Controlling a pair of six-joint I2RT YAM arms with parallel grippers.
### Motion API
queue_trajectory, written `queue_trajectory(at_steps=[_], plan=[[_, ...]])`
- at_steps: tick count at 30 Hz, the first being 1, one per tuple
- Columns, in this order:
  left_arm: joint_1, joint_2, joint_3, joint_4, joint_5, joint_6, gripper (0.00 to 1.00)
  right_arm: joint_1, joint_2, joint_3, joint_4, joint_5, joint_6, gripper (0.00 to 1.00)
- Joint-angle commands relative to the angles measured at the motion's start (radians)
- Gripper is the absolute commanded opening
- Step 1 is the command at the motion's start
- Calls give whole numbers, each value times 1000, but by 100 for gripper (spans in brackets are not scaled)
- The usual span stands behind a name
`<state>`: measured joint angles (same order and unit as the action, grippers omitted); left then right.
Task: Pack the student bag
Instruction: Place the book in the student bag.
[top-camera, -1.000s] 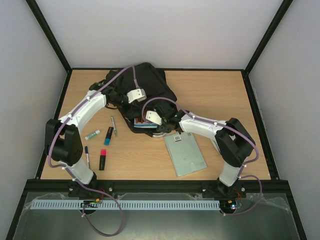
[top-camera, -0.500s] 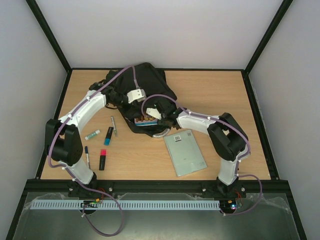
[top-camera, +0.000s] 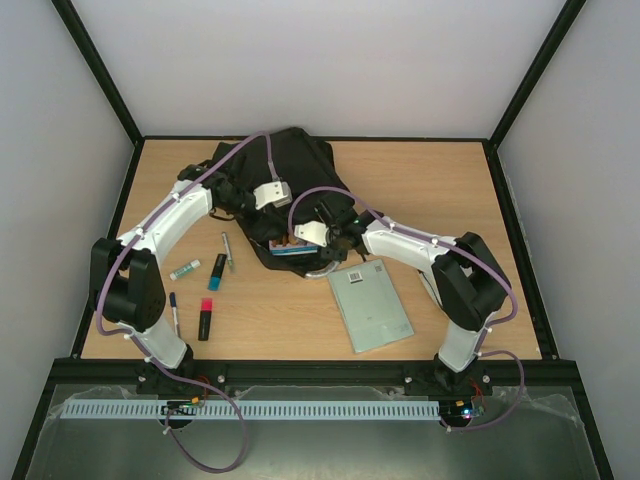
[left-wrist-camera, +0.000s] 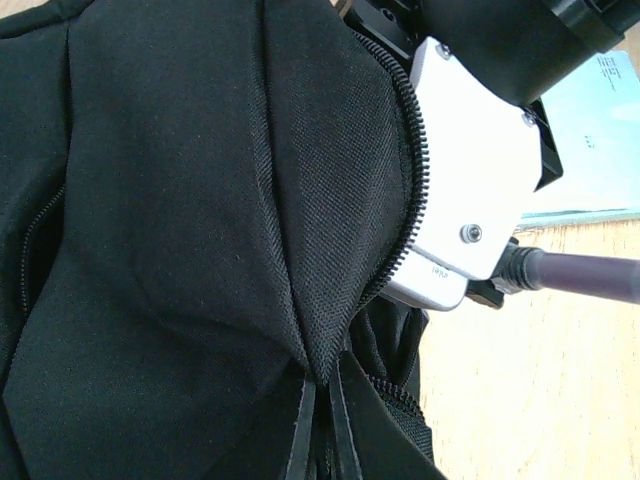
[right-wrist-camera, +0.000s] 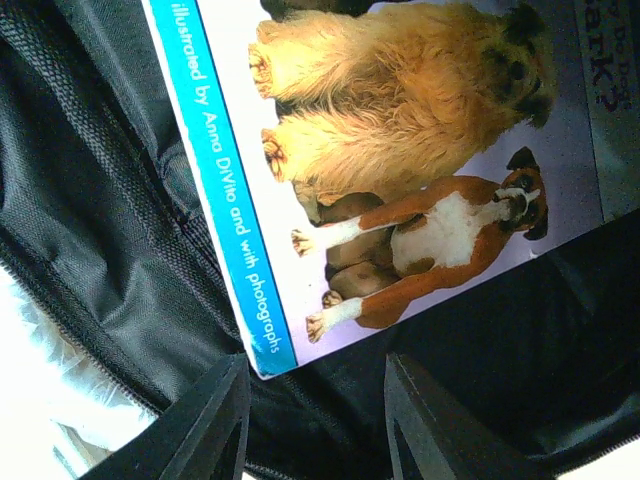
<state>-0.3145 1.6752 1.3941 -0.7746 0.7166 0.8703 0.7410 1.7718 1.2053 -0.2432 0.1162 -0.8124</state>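
Note:
The student bag (top-camera: 300, 165) lies at the back of the table with its mouth facing the arms. My left gripper (top-camera: 272, 208) is shut on a fold of the bag's black fabric (left-wrist-camera: 325, 385) beside the zip, holding the opening up. A picture book with dogs on its cover (top-camera: 285, 247) lies half inside the mouth. In the right wrist view the book (right-wrist-camera: 400, 170) rests on the bag's lining (right-wrist-camera: 90, 200). My right gripper (right-wrist-camera: 320, 420) stands open just below the book's corner, with nothing clamped between its fingers (right-wrist-camera: 215, 420).
A grey notebook (top-camera: 370, 305) lies on the table right of centre. Left of the bag are a thin pen (top-camera: 228, 250), a glue stick (top-camera: 185, 269), a blue-and-black marker (top-camera: 217, 272), a blue pen (top-camera: 174, 312) and a red-and-black highlighter (top-camera: 204, 320).
My right gripper pushed towards the bag with the book, then drew back a little, and its jaws have narrowed. The left gripper has kept its hold on the fabric.

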Motion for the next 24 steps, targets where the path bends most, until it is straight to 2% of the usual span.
queue_trajectory(at_steps=[1,4,12,24], plan=[[1,-18,42,-64,101,85,2,4,-9,4,-36,-44,-25,40],[8,-10,60,-91,104,105,2,14,-20,-20,-19,-77,-86,45],[72,8,101,-121,186,104,2,28,-27,-61,58,-98,-234,44],[85,26,124,-186,215,152,2,42,77,1,133,-60,-247,44]])
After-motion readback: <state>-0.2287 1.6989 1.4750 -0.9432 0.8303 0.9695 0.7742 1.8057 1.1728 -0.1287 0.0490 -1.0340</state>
